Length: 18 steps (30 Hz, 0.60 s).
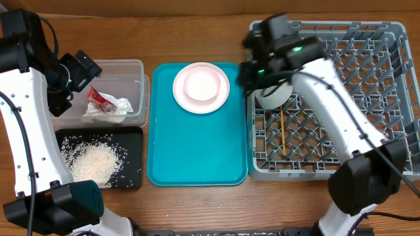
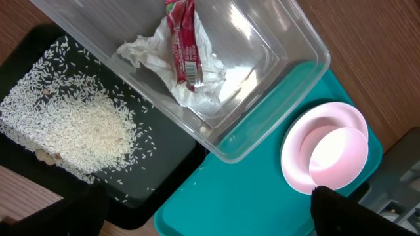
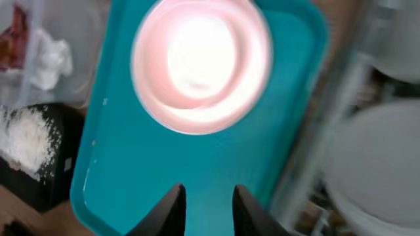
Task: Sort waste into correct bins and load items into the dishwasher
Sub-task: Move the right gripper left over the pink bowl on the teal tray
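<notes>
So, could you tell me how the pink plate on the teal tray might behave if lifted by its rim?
It looks rigid, so the pink plate should not flex. A small bowl sits on it, so tilting may let that slide off. Its rim lies low on the smooth teal tray, so a push would likely make it skid.
</notes>
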### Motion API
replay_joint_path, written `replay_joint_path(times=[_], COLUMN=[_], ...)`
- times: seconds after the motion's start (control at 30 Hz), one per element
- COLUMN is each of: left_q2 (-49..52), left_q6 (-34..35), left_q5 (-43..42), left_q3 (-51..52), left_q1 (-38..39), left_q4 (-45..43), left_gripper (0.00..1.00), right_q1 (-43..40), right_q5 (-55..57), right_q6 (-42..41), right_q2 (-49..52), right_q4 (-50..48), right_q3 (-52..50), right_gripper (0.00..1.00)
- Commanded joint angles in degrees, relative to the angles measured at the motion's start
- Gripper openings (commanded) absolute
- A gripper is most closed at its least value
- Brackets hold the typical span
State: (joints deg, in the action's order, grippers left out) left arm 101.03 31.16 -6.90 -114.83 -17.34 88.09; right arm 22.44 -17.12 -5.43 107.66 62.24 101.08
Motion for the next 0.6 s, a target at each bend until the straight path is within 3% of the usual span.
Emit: replay_joint_path(times=[0.0,0.2,0.3,0.57], left_q2=[-1.4,-1.4,-1.4,-1.4], left_q6=[-0.7,-0.7,-0.7,-0.7], left_q5=[0.0,0.0,0.0,0.0], left_q3=[-1.0,-1.0,-1.0,-1.0], left_q1=[0.1,0.1,0.1,0.1], left_q4=[-0.1,-0.1,-0.1,-0.1], left_gripper=[1.00,1.00,1.00,1.00], right_q1=[5.2,13.1,15.7,16.9], right_q5=[5.1,12.2,14.7,17.1], right_q6=[1.2,1.2,1.4,1.4], right_q2=[-0.3,-0.3,-0.2,0.1], right_q4=[-2.6,-10.8,-15.4,-28.0], right_q3=[1.0,-1.3,-3.5,-10.3], right_gripper=[0.26,0.27,0.34,0.39])
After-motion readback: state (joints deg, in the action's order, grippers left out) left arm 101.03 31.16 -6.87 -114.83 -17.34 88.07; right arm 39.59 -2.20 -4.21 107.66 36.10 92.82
